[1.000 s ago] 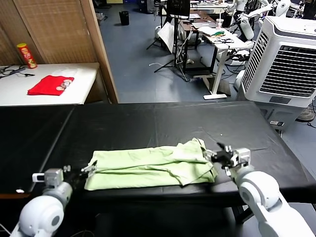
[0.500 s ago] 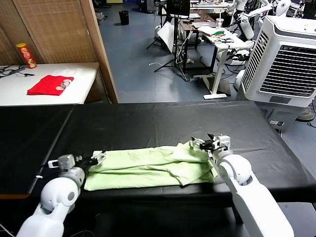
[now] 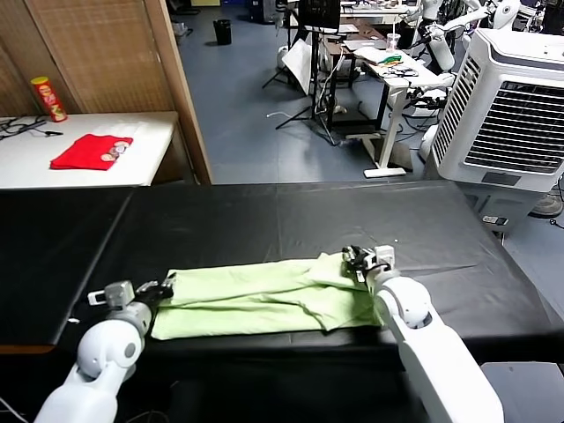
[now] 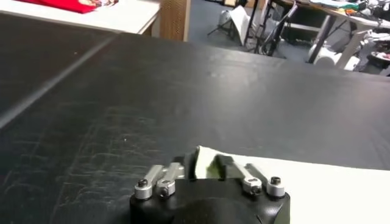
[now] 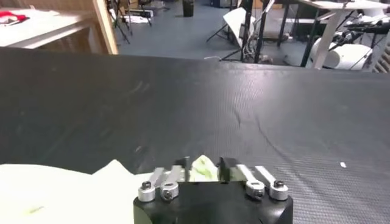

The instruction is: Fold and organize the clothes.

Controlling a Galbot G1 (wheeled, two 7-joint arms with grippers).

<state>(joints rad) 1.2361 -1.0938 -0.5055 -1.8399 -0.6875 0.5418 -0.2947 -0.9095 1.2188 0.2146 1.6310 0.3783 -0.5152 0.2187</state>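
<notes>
The pale green T-shirt (image 3: 264, 295) lies folded in a long strip near the front edge of the black table (image 3: 264, 220). Its printed patch is hidden. My left gripper (image 3: 165, 286) is at the shirt's left end, and in the left wrist view (image 4: 208, 168) its fingers are closing on the shirt's corner (image 4: 204, 159). My right gripper (image 3: 356, 257) is at the shirt's right end, by the bunched sleeve. In the right wrist view (image 5: 203, 165) a fold of green cloth (image 5: 203, 170) fills the gap between its fingers.
A white side table (image 3: 53, 172) at the far left holds a small red folded garment (image 3: 91, 151) and a red and yellow can (image 3: 48, 99). A wooden partition (image 3: 181, 88) stands behind it. A white air cooler (image 3: 511, 115) stands at the far right.
Both grippers have moved inward onto the shirt's two ends. The right one has come left onto the sleeve. The left one has settled on the left corner.
</notes>
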